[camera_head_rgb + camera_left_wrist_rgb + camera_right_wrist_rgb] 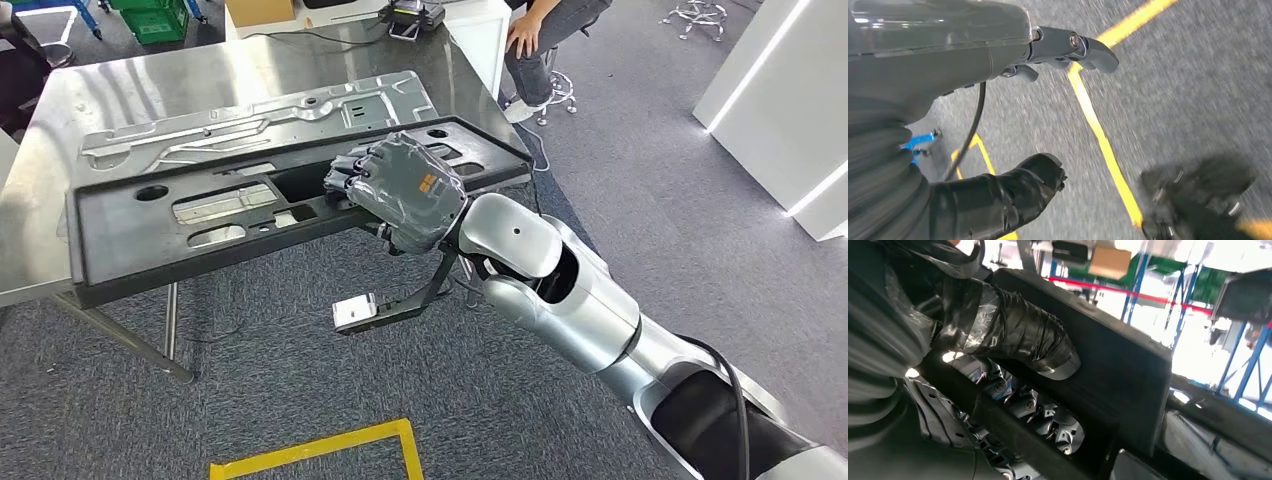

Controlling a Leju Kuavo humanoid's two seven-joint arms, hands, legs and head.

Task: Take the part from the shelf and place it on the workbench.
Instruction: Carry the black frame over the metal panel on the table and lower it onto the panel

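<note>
While gripped by right hand [405,190], part [120,235] overhangs workbench [60,110] edge

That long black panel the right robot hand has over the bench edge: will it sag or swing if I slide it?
Probably stiff: the black panel spans the workbench edge unbent. The right robot hand grips off-centre, so it may pivot. Likely slides easily on steel.

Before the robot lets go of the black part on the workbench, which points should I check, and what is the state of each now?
1. Right hand grips the black part: ok; its fingers pass through an opening.
2. Part fully on the steel workbench: not ok, its near edge overhangs.
3. Part flat on the grey metal panel: cannot tell.
4. Left hand empty, over the floor: ok.
5. Seated person beyond the far corner, apart from the part: ok.
</note>
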